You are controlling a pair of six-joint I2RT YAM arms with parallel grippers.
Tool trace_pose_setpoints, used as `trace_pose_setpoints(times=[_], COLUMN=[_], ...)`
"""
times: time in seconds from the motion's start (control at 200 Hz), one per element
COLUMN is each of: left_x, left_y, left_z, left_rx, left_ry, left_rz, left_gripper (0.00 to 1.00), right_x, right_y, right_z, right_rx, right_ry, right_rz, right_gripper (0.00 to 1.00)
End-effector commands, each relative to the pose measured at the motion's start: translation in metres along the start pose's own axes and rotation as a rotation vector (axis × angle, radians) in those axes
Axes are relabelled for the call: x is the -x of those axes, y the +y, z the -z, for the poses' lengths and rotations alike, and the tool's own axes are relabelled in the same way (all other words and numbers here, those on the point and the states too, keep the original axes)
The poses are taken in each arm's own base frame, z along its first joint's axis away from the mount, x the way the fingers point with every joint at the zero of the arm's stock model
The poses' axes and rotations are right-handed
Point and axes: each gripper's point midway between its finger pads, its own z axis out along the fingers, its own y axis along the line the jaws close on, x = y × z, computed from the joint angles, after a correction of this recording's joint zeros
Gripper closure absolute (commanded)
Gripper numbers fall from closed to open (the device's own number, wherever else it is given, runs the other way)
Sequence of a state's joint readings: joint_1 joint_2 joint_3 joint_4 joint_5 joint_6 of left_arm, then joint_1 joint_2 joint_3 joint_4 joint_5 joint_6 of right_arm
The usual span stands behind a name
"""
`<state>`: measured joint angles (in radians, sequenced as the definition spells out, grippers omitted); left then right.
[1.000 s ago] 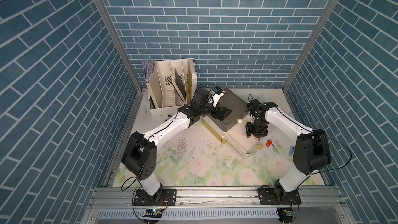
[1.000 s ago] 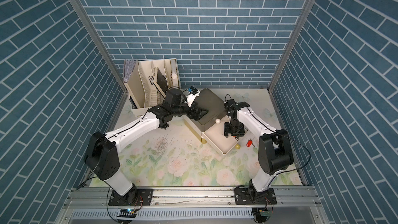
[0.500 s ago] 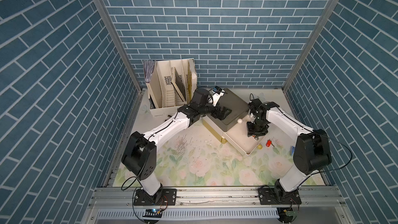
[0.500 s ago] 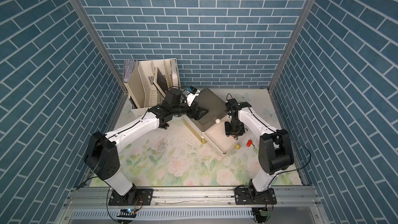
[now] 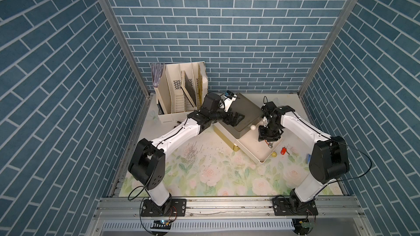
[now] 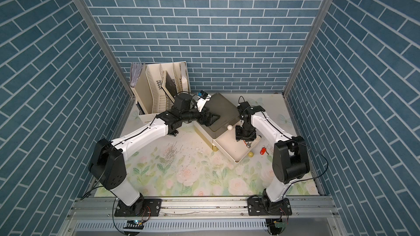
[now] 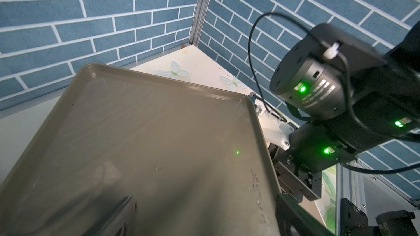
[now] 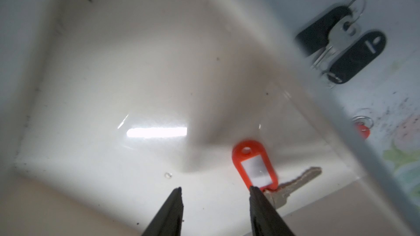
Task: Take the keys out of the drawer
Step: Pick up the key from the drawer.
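The cream drawer (image 5: 250, 149) stands pulled out of a low cabinet. In it lies a key with a bright red tag (image 8: 254, 164), also showing in a top view (image 5: 268, 143). My right gripper (image 8: 216, 189) points down into the drawer (image 8: 136, 64), open, with one fingertip (image 8: 252, 189) at the tag's end and nothing between the fingers. In both top views it hangs over the drawer's right side (image 5: 269, 140) (image 6: 247, 141). A second red-tagged key (image 5: 283, 150) (image 6: 263, 150) lies on the mat outside. My left gripper (image 5: 238, 120) (image 7: 205, 198) rests open on the cabinet's dark top (image 7: 159, 121).
Two dark-tagged keys (image 8: 341, 39) lie on the mat beside the drawer wall. A small blue thing (image 5: 308, 158) peeks out by the right arm. A yellow knob (image 5: 274, 154) fronts the drawer and a white knob (image 5: 253, 127) sits above. A file rack (image 5: 181, 91) stands back left.
The right gripper has shifted very slightly over the drawer. The left arm and the red-tagged key on the mat have stayed put.
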<state>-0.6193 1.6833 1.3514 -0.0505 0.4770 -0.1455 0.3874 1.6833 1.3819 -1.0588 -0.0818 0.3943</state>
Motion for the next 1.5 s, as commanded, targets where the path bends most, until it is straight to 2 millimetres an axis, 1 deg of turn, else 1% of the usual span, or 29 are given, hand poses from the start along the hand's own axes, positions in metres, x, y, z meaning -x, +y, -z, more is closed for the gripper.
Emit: trace_pose_setpoints(times=[0.0,0.065,0.21,0.325,0.405,0.515,0.88,1.1,1.16,1.21,1.245,1.32,1.345,1.44,1.495], left_x=[-0.063,-0.063,-0.063,-0.064,-0.064,-0.064,-0.064,-0.064,-0.063,-0.064,-0.062,-0.061,-0.061,-0.055,-0.051], left_y=[0.013,0.014,0.014,0.014,0.014,0.015,0.016,0.016,0.016,0.016,0.016,0.016,0.016,0.015,0.015], left_z=[-0.014,-0.014,-0.013,-0.014,-0.015,-0.016,-0.016,-0.017,-0.016,-0.016,-0.016,-0.016,-0.015,-0.014,-0.012], left_rx=[0.008,0.008,0.014,0.013,0.013,0.012,0.016,0.017,0.018,0.020,0.021,0.023,0.023,0.027,0.033], left_ry=[0.183,0.184,0.181,0.184,0.184,0.187,0.189,0.191,0.189,0.190,0.187,0.186,0.185,0.173,0.166], left_rz=[0.133,0.135,0.133,0.138,0.138,0.138,0.135,0.136,0.135,0.136,0.135,0.135,0.136,0.133,0.127], left_gripper=[0.00,0.00,0.00,0.00,0.00,0.00,0.00,0.00,0.00,0.00,0.00,0.00,0.00,0.00,0.00], right_x=[0.011,0.010,-0.003,-0.009,-0.013,-0.016,-0.026,-0.028,-0.027,-0.025,-0.024,-0.020,-0.018,-0.009,-0.002], right_y=[-0.005,-0.010,-0.021,-0.028,-0.031,-0.031,-0.029,-0.027,-0.026,-0.026,-0.026,-0.025,-0.025,-0.023,-0.019], right_z=[0.024,0.022,0.011,0.008,0.007,0.006,-0.010,-0.014,-0.013,-0.012,-0.011,-0.005,-0.003,0.010,0.022], right_rx=[-0.051,-0.064,-0.077,-0.078,-0.084,-0.078,-0.053,-0.040,-0.039,-0.038,-0.039,-0.046,-0.048,-0.049,-0.043], right_ry=[-0.069,-0.061,-0.016,-0.009,-0.007,-0.002,0.043,0.046,0.043,0.037,0.032,0.013,0.005,-0.038,-0.078], right_rz=[0.046,0.039,0.011,-0.013,-0.021,-0.026,-0.028,-0.029,-0.029,-0.031,-0.032,-0.031,-0.034,-0.033,-0.035], right_gripper=[0.47,0.46,0.46,0.52,0.53,0.54,0.60,0.70,0.76,0.83,0.86,0.97,0.99,1.00,1.00])
